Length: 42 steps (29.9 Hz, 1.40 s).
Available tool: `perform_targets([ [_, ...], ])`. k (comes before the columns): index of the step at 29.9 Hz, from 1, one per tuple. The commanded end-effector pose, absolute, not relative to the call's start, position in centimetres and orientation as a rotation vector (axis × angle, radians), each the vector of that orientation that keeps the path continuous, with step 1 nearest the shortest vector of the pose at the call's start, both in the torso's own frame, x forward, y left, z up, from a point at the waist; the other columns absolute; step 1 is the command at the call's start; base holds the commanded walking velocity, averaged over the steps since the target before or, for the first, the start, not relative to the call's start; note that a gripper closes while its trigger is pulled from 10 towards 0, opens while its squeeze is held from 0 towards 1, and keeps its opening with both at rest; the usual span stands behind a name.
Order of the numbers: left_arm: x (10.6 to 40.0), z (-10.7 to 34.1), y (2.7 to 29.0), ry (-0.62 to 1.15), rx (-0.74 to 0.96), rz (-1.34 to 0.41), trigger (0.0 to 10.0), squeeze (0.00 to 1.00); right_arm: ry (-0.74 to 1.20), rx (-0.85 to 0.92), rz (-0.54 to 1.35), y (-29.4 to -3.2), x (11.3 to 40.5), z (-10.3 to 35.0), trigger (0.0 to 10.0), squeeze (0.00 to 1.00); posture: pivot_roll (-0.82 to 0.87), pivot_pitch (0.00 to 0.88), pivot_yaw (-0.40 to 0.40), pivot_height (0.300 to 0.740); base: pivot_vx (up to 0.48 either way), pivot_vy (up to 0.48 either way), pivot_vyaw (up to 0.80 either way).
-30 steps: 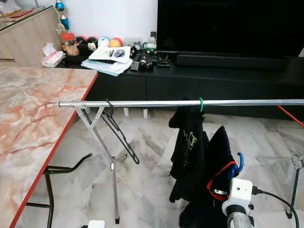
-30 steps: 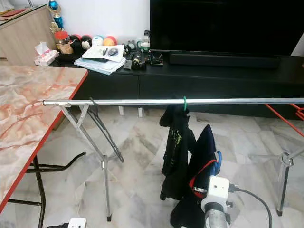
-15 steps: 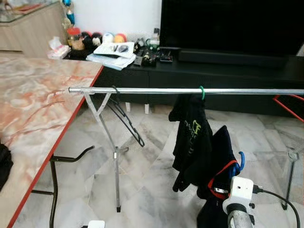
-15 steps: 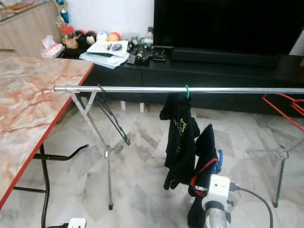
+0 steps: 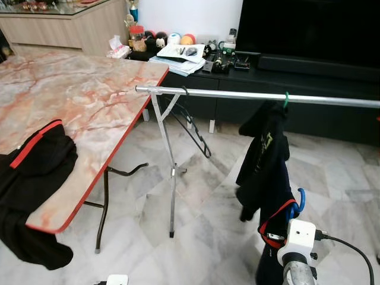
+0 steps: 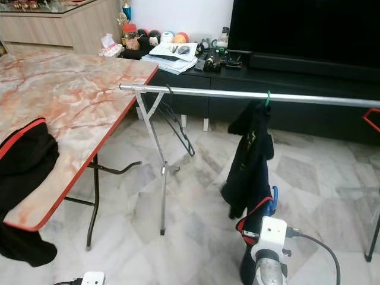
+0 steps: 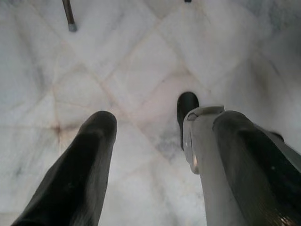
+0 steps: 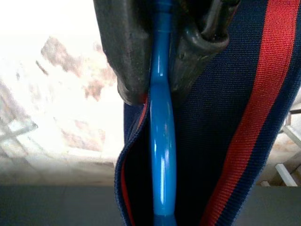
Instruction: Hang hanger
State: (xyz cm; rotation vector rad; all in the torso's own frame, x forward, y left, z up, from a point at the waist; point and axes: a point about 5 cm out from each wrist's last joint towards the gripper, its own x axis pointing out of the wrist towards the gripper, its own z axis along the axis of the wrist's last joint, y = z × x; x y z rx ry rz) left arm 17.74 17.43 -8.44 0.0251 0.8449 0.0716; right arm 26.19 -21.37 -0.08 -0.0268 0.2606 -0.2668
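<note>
My right gripper (image 8: 159, 87) is shut on the shaft of a blue hanger (image 8: 160, 141) that carries a navy garment with red trim (image 8: 225, 122). In the eye views the blue hook (image 5: 300, 200) and that garment (image 5: 274, 237) hang low at the right, below the silver rail (image 5: 237, 95) and just beyond my right wrist (image 5: 298, 238). On the rail a green hanger hook (image 5: 285, 97) holds a black top (image 5: 264, 157), and a bare black hanger (image 5: 195, 129) hangs near the rail's left end. My left gripper (image 7: 164, 120) is open, pointing down at the marble floor.
A marble table with a red edge (image 5: 89, 101) stands at the left, a black garment with red trim (image 5: 35, 172) draped over its near corner. The rack's leg (image 5: 171, 178) stands beside it. A black TV console (image 5: 309, 71) with clutter runs behind. A red hanger (image 6: 371, 116) shows at far right.
The camera has swung and pulled back, so the rack sits farther right and the table with the draped black garment has come into view. My right gripper still holds the blue hanger.
</note>
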Motion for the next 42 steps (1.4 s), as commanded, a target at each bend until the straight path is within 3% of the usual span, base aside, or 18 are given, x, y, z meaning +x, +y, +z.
perform_targets([
  [1,16.92,-8.86,17.26,0.877,0.014,0.072,10.0,0.00,0.233,-0.032,-0.281,-21.76,26.45,0.42,10.0,0.00,-0.01,0.079,0.015,0.740,-0.311,0.000,0.00],
  [32,16.99,-8.84,17.24,0.878,0.016,0.074,10.0,0.00,0.261,-0.047,-0.284,-21.85,26.46,0.19,10.0,0.00,-0.01,0.088,0.013,0.740,-0.310,0.000,0.00],
  [42,17.04,-8.81,17.28,0.874,0.025,0.075,10.0,0.00,0.271,-0.048,-0.278,-21.65,26.45,0.07,10.0,0.00,0.00,0.089,0.013,0.740,0.000,0.000,0.00],
])
